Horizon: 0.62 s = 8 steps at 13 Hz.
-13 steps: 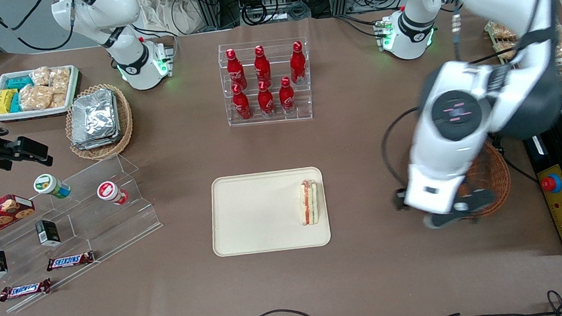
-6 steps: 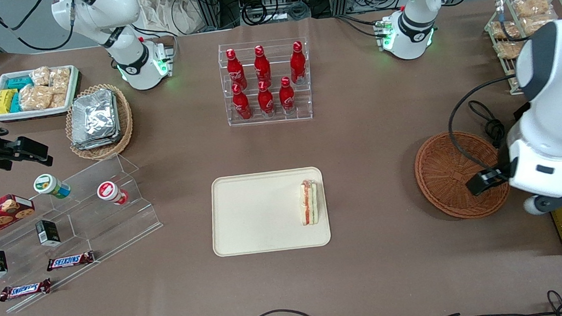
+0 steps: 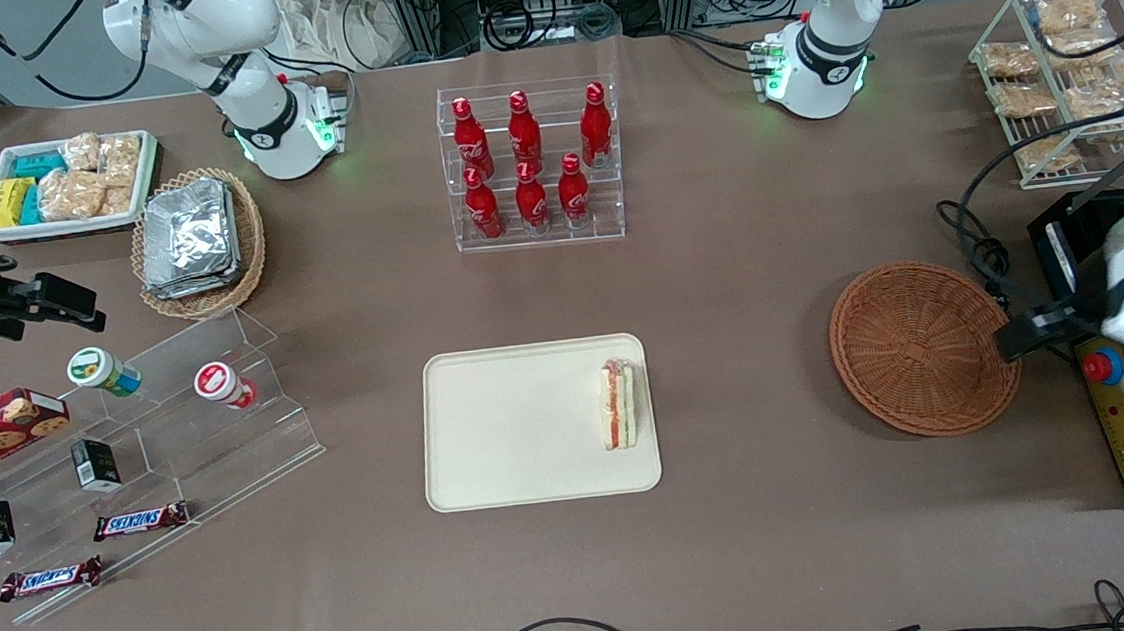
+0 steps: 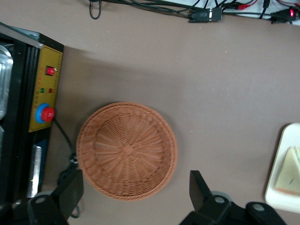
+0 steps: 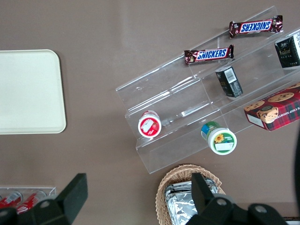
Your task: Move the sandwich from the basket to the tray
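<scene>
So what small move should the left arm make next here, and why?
Probably just finish retreating: the triangular white-bread sandwich already lies on the cream rectangular tray, the round reddish-brown wicker basket holds nothing, and the open gripper hangs above the basket's edge.

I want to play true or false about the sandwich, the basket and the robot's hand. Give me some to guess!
1. The sandwich lies on the tray. True.
2. The basket holds a sandwich. False: it holds nothing.
3. The gripper has its fingers spread open. True.
4. The gripper grips the sandwich. False: it is above the basket's edge, holding nothing.
5. The sandwich sits mid-tray. False: it is near the rim closest to the basket.
</scene>
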Available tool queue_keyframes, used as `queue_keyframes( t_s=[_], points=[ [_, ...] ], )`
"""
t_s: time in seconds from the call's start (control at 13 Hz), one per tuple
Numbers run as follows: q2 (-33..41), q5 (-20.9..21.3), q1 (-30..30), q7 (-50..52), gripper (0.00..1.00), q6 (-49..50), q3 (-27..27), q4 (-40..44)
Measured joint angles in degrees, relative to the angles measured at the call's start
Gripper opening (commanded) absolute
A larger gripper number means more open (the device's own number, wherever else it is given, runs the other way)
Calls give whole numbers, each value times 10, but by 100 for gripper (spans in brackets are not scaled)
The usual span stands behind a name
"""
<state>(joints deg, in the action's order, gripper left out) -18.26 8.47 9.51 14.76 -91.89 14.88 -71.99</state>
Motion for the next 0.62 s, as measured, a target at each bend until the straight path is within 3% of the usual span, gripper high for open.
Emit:
queue_keyframes(
  t_s=[0.23, 0.62],
  points=[
    [69, -27, -27, -77, 100, 4, -78, -55],
    [168, -61, -68, -91, 100, 20, -121, -146]
  ],
)
